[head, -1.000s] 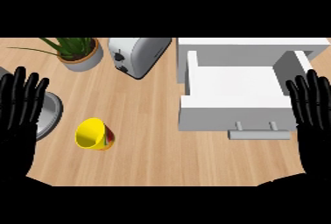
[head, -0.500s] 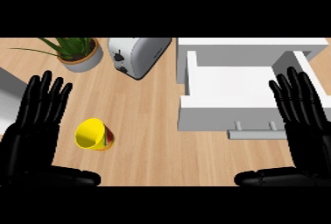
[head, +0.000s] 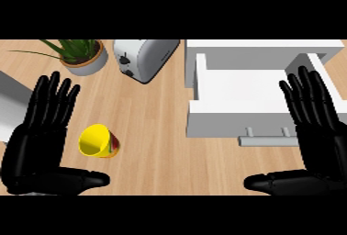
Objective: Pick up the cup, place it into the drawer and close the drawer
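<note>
A yellow cup [head: 98,142] stands upright on the wooden counter, its mouth facing up. My left hand [head: 39,137] is open just left of the cup, fingers straight and thumb stretched out below it, apart from the cup. The white drawer [head: 251,98] stands pulled out at the right, its inside bare, with a grey handle [head: 270,141] on its front. My right hand [head: 318,133] is open over the drawer's right side, fingers straight, thumb pointing left below the handle.
A silver toaster [head: 143,57] stands at the back, with a potted plant [head: 81,55] to its left. A grey object shows at the left edge behind my left hand. Bare wooden counter [head: 163,147] lies between the cup and the drawer.
Both hands have come inward and forward from the view's edges, their thumbs now showing. The left hand now sits right beside the cup. Cup and drawer have not moved.
</note>
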Available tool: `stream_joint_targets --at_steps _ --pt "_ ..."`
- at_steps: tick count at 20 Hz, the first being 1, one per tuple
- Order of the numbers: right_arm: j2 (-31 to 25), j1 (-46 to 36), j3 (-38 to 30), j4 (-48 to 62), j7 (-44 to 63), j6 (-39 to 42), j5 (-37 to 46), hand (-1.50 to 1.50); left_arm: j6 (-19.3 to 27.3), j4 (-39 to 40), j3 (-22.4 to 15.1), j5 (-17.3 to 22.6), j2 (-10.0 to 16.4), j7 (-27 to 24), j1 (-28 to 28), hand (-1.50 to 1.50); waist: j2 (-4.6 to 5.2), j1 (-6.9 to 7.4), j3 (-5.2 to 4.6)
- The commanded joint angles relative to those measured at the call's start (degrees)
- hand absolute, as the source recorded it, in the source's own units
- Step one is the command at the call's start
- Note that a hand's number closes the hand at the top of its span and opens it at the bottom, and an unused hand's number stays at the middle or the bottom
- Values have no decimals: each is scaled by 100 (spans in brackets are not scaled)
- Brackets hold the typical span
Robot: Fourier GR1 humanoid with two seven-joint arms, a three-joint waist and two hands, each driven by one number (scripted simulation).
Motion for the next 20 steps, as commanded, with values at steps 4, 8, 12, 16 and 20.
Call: stream_joint_targets --at_steps 4,8,12,16,20 --pt "36 -154 -32 52 116 -41 76 -150 -41 58 -56 -31 -39 -113 190 -150 0 5 0" --pt "-101 -403 -428 79 218 39 -282 -150 -38 121 159 8 71 -88 309 -150 0 11 0" --pt "-141 -311 -415 121 38 157 -237 -150 -144 340 43 -66 -21 -346 581 -150 1 8 0" --pt "-209 -245 -441 -254 518 131 -338 -150 -41 648 44 -343 -24 -442 655 -150 0 2 0" --pt "-61 263 -329 -99 -152 308 -271 -150 -278 1110 259 -310 5 -1111 1108 -150 1 1 0"
